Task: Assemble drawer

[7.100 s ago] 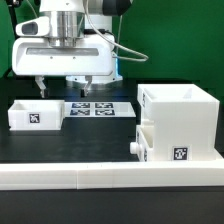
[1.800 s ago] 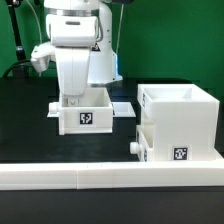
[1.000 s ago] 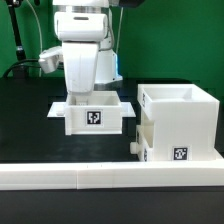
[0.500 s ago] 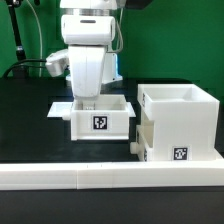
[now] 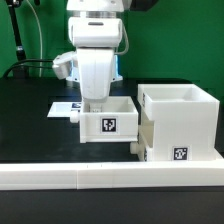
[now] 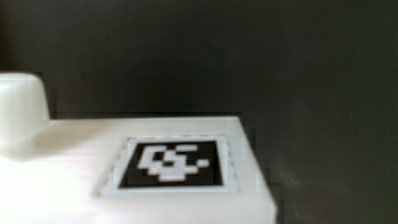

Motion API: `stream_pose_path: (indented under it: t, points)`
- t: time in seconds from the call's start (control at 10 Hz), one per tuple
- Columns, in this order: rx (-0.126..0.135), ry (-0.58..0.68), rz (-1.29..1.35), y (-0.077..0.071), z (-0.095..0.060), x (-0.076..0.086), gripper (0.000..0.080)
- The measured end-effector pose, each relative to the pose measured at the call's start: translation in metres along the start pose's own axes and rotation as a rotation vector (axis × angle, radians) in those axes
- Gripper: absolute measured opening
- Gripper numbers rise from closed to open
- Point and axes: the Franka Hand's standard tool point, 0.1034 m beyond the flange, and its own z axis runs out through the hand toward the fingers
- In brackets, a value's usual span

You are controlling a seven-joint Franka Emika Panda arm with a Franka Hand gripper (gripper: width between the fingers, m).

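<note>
The gripper (image 5: 96,103) reaches down into the tray (image 5: 110,125) and looks clamped on its back wall — fingertips hidden, so that's a judgement. The tray sits low over the tabletop (image 5: 30,135), just beside the casing (image 5: 180,125), tag (image 6: 173,163) facing front — probably lined up for sliding in.

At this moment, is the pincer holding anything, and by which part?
It appears to hold the shallow white plastic drawer tray, gripped at its rear wall; the pincer reaches down into the tray, and its fingertips are hidden there.
</note>
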Motion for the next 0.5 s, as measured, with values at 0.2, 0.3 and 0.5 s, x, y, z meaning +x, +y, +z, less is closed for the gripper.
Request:
stream_pose_path:
  t: [0.2, 0.3, 0.5]
  points:
    - [0.005, 0.003, -0.004, -0.0005, 0.0039, 0.0031, 0.0044]
    - [0.008, 0.005, 0.001, -0.0014, 0.0058, 0.0064, 0.0044]
    - [0.01, 0.007, 0.004, -0.0019, 0.0064, 0.0114, 0.0044]
